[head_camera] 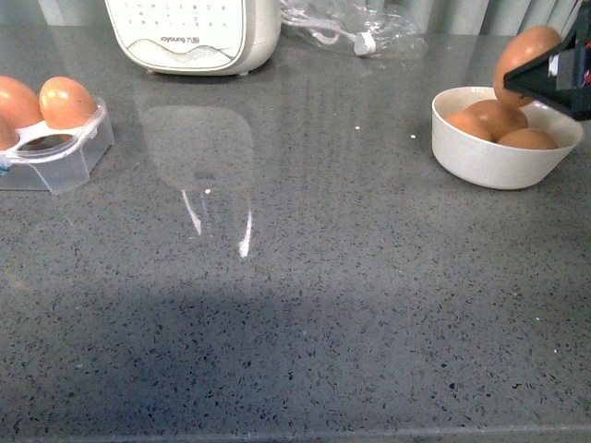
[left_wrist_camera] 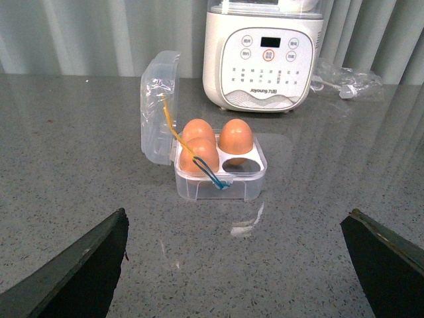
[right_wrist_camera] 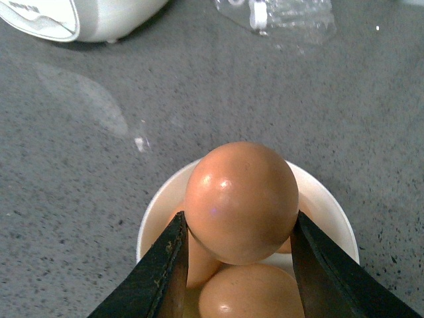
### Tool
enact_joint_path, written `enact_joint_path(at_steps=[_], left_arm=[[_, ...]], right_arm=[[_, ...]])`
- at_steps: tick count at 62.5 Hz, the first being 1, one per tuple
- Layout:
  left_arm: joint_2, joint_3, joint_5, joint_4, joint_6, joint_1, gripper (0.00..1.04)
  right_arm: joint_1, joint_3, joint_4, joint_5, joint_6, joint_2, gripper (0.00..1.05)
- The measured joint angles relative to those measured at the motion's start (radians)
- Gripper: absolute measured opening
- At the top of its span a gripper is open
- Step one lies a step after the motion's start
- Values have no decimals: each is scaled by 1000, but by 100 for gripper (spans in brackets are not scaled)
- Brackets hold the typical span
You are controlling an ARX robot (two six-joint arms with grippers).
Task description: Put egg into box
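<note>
My right gripper (head_camera: 528,76) is shut on the egg (head_camera: 523,57), an orange-brown oval, and holds it just above the white bowl (head_camera: 489,161) at the right. In the right wrist view the egg (right_wrist_camera: 240,201) sits between the two dark fingers (right_wrist_camera: 162,271), over the bowl's other eggs (right_wrist_camera: 252,295). The box (head_camera: 65,152), a clear plastic carton, stands at the far left with brown eggs (head_camera: 65,101) in it. In the left wrist view the box (left_wrist_camera: 218,182) holds three eggs, one cup bare, lid up. My left gripper (left_wrist_camera: 238,258) is open and empty, short of the box.
A large white appliance (head_camera: 194,32) stands at the back, also in the left wrist view (left_wrist_camera: 265,56). A crumpled clear plastic bag (head_camera: 355,32) lies behind, right of it. The bowl holds three other brown eggs (head_camera: 499,118). The grey speckled counter (head_camera: 295,295) spans between box and bowl.
</note>
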Motion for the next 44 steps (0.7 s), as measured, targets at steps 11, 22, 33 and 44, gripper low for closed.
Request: enact_joint_path(at_steps=[11,22,33,44], left_arm=[[0,0,0,0,0,0,98],[0,0,0,0,0,0,98],[0,0,0,0,0,0,98],[0,0,0,0,0,0,98]], right_arm=[[96,55,-13,35,13,-43,39],[251,165,-14,58,41,3,39],[389,282,-43,43,98,119,39],[486,407,-83,25,182,245,39]])
